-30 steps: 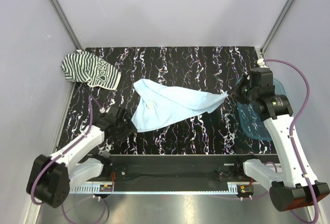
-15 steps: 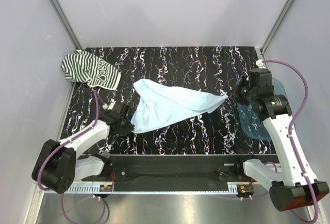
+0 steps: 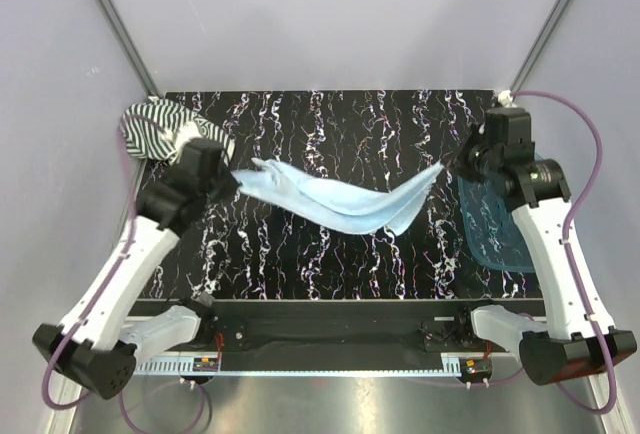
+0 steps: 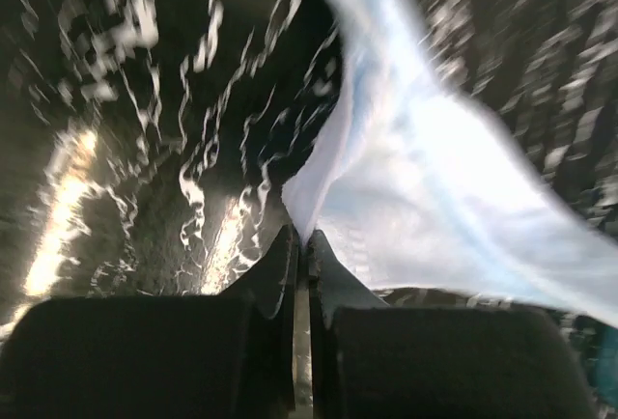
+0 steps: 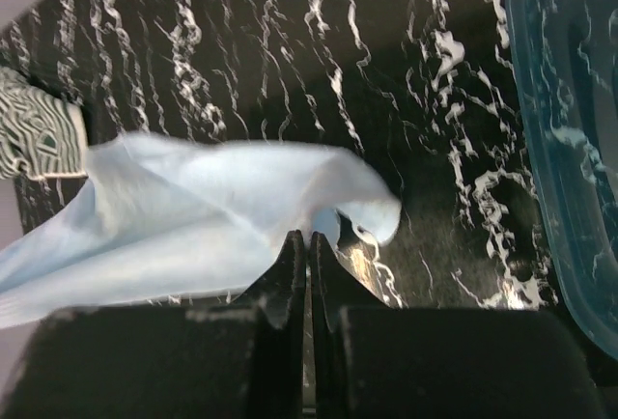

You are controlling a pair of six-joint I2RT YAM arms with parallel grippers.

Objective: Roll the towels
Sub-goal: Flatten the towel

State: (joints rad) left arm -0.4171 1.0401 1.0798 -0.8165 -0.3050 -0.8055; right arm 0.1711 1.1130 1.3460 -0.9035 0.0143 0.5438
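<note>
- Clamped now on the left corner of the pale blue towel (image 3: 340, 202) with the left gripper (image 3: 232, 182), fingers pressed together on the cloth; a second ago open, low at the lower left of the top view.
- Raised since then to the upper left, just beside the striped towel (image 3: 148, 130).
- Unchanged at the right: right gripper (image 3: 452, 166) fingers closed on the other corner, near the blue tray (image 3: 500, 244).
- Stretched and sagging between both grippers over the middle of the table (image 3: 330, 119), no longer spread flat.
</note>
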